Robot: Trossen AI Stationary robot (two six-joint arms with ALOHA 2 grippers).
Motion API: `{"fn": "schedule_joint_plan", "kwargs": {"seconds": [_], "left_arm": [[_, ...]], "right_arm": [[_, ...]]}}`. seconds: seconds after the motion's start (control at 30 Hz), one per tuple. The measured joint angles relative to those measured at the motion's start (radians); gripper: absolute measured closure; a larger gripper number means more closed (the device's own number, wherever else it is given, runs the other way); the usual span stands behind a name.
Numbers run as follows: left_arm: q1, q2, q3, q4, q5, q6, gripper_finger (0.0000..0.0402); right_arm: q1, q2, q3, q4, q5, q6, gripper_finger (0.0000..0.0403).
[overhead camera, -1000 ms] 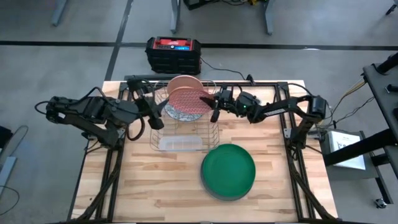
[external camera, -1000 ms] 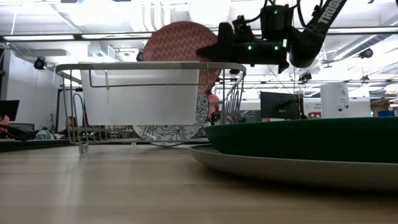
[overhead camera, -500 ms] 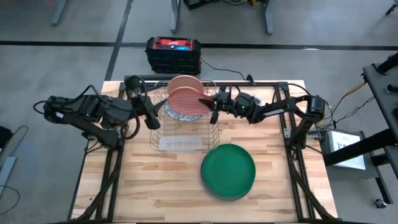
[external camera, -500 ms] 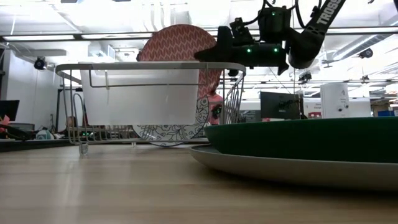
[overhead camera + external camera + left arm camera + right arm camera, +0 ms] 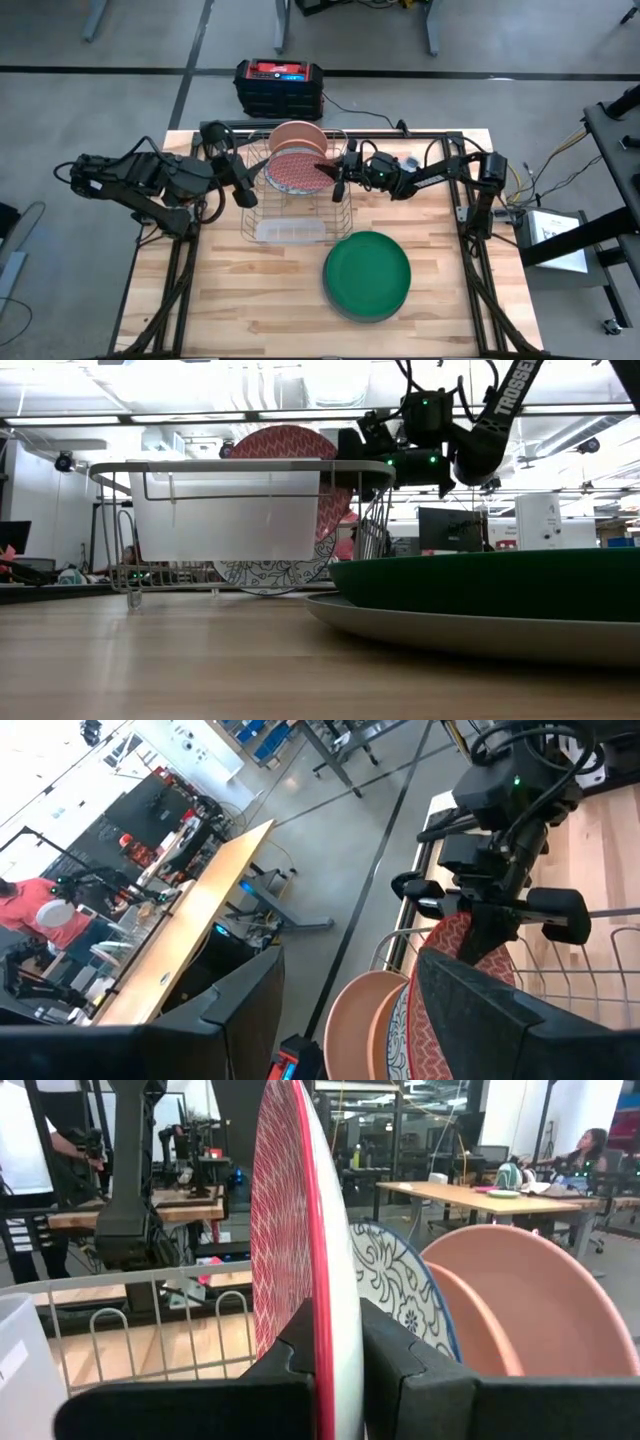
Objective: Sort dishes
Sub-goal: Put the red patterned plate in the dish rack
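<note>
I see my right gripper (image 5: 333, 177) clamped on the round red patterned plate (image 5: 293, 170), upright in the silver wire rack (image 5: 296, 222) (upper centre of frame); left gripper (image 5: 243, 189) gapes beside the rack

You are working in a robotics lab or workshop hall. The wooden table (image 5: 250, 290) stands on a grey concrete floor (image 5: 120, 40) marked with dark lines. Beyond its far edge you see long workbenches (image 5: 470, 1195) with equipment, computer monitors (image 5: 450, 528), ceiling light strips (image 5: 120, 422), and a seated person (image 5: 590, 1150).
</note>
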Motion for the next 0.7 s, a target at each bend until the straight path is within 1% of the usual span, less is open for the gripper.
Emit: {"fn": "schedule_joint_plan", "kwargs": {"seconds": [0.43,0.7], "left_arm": [[0.0,0.002,-0.018,-0.003,0.0,0.0,0.0183],[0.002,0.002,-0.036,-0.002,0.0,-0.003,0.0183]], "right_arm": [[0.016,0.01,0.032,-0.015,-0.012,-0.002,0.0384],[0.034,0.01,0.03,-0.101,-0.039,0.001,0.0384]]}}
